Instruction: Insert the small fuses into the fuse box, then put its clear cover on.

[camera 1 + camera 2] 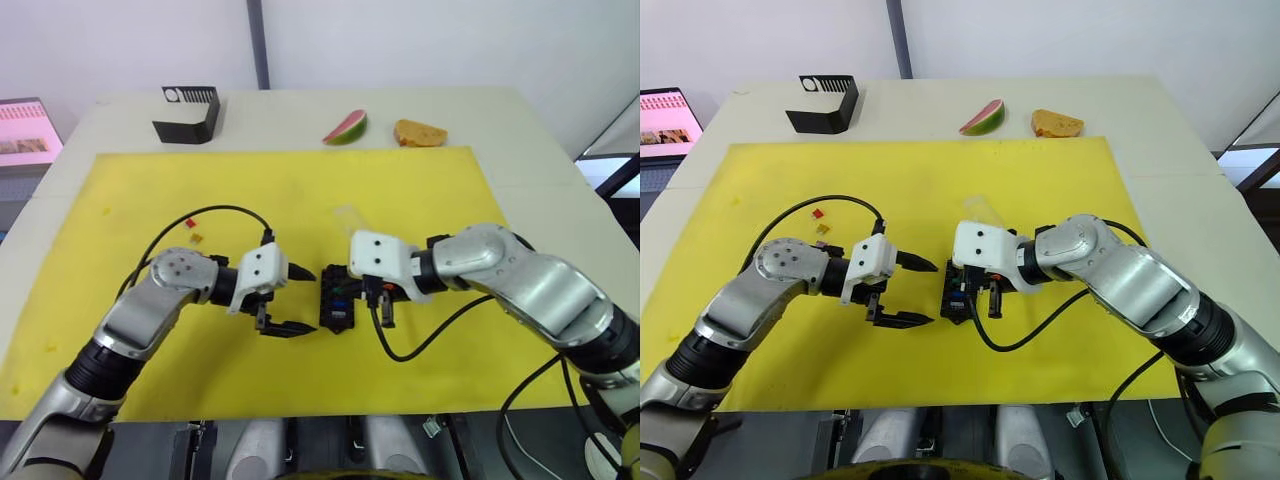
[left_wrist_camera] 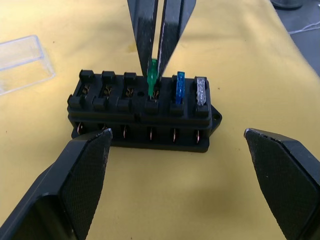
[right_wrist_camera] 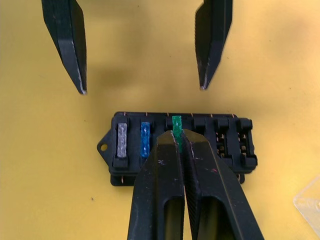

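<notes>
The fuse box (image 2: 142, 112) sits on the yellow mat (image 1: 300, 200) near the middle of the tabletop (image 1: 480, 110), between the two arms. A whitish fuse (image 2: 201, 90) sits in the slot nearest the tapered end and a blue fuse (image 2: 180, 86) in the next one. A green fuse (image 2: 152, 76) stands upright over the third slot, its lower end at the opening. The right tool (image 3: 177, 134) comes down on the box from above, its fingers pressed together on that green fuse. The left tool (image 1: 290, 300) hangs just beside the box on the other side, its fingers spread wide and touching nothing.

The clear cover (image 2: 22, 62) lies flat on the mat just beyond the box. Farther off to the left, a red fuse (image 1: 192, 222) and an amber fuse (image 1: 197, 238) lie loose on the mat. At the far edge of the tabletop stand a black angular holder (image 1: 188, 113), a toy watermelon slice (image 1: 346, 128) and a toy bread slice (image 1: 420, 132).
</notes>
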Robot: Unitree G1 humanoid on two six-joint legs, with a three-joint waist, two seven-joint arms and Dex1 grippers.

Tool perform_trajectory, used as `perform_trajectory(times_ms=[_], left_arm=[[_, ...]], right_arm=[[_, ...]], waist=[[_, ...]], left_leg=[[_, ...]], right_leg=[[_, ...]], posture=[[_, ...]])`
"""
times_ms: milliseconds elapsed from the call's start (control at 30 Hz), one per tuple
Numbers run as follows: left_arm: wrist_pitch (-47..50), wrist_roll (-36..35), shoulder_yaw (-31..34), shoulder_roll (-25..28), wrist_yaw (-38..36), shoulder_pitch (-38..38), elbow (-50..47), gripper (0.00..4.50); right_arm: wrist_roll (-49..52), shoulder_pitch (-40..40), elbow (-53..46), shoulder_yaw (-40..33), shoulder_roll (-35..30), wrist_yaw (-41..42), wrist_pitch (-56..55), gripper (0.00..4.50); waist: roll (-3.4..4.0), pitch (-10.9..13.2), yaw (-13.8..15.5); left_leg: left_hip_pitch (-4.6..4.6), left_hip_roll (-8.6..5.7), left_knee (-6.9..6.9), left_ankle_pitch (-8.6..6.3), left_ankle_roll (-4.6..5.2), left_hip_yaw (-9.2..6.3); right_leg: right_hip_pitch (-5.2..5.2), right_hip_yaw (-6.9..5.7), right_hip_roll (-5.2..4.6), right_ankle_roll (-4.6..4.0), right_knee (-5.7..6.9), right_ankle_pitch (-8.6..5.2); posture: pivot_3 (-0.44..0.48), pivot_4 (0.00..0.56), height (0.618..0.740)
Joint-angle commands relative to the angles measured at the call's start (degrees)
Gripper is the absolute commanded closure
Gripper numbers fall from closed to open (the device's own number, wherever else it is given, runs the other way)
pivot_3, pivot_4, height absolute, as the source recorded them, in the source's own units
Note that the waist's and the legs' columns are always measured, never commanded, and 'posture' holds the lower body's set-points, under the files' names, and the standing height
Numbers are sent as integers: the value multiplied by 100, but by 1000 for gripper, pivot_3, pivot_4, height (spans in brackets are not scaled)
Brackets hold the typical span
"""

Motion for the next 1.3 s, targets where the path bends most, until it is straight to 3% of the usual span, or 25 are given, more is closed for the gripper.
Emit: perform_trajectory(times_ms=[33,1300], left_arm=[[-28,34,60,-56,-28,-130,-29,51],[-37,186,84,-288,59,-173,39,51]], right_arm=[[-116,-47,-96,-51,49,63,-1,4500],[-673,6,29,72,279,381,75,4500]], waist=[[-1,0,3],[-1,-2,-1]], left_leg=[[0,0,0,0,0,0],[4,-1,4,3,-5,0]], right_leg=[[0,0,0,0,0,0],[1,-1,6,1,8,1]], posture=[[0,150,740],[0,150,740]])
